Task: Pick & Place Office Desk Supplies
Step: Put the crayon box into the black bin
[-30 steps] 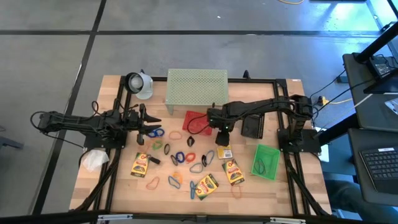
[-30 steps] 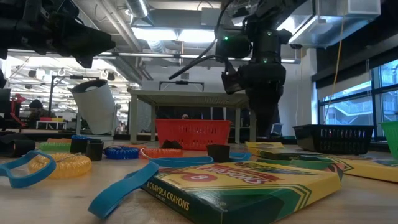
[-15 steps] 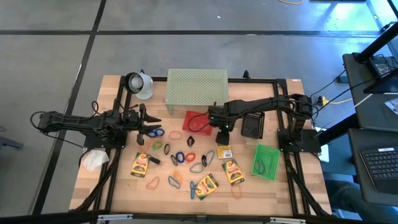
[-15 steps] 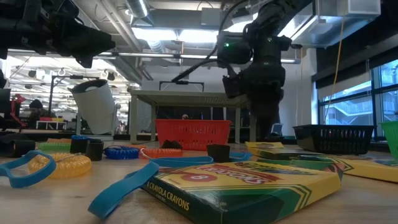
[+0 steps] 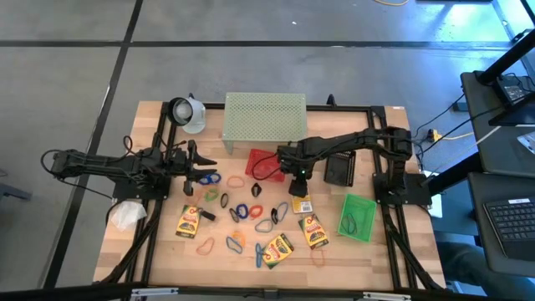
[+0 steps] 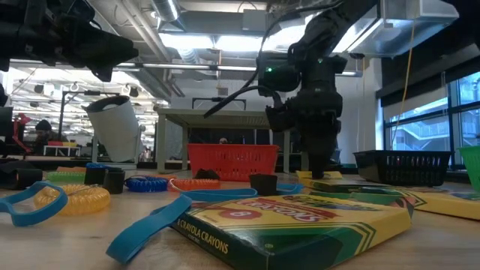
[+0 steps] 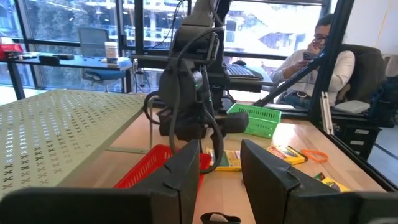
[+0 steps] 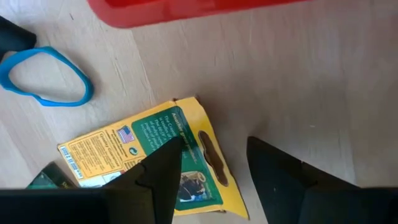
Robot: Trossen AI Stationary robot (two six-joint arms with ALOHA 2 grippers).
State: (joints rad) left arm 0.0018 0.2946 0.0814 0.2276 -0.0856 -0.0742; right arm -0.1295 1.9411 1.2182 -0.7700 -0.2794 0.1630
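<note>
At the far left of the overhead frame a crumpled white wad (image 5: 127,215) sits on the pale wooden table (image 5: 167,251). My left gripper (image 5: 203,170) hovers left of centre, its dark fingers (image 7: 180,180) parted with nothing between them, above a blue loop (image 5: 208,178). Above it, in the upper left, stands a round white lamp-like object (image 5: 185,113).

Towards centre, the pale green perforated metal shelf (image 5: 264,117) lies flat and rectangular, and a red mesh basket (image 5: 266,163) sits just below it. Small rubbery loops in blue, orange, black and grey (image 5: 242,213) are scattered across the lower middle, with a flat glossy yellow-and-green crayon box (image 5: 189,221) lower left of them and another (image 5: 279,248) near the bottom.

My right gripper (image 5: 299,182) hangs just right of centre, beside the red basket, fingers (image 8: 155,180) spread apart and empty, directly over a yellow cardboard crayon box (image 8: 149,158) lying on the wood grain; a blue loop (image 8: 46,78) lies near it. Farther right are another crayon box (image 5: 313,231), a black tray (image 5: 339,170) and a bright green basket (image 5: 358,216).
</note>
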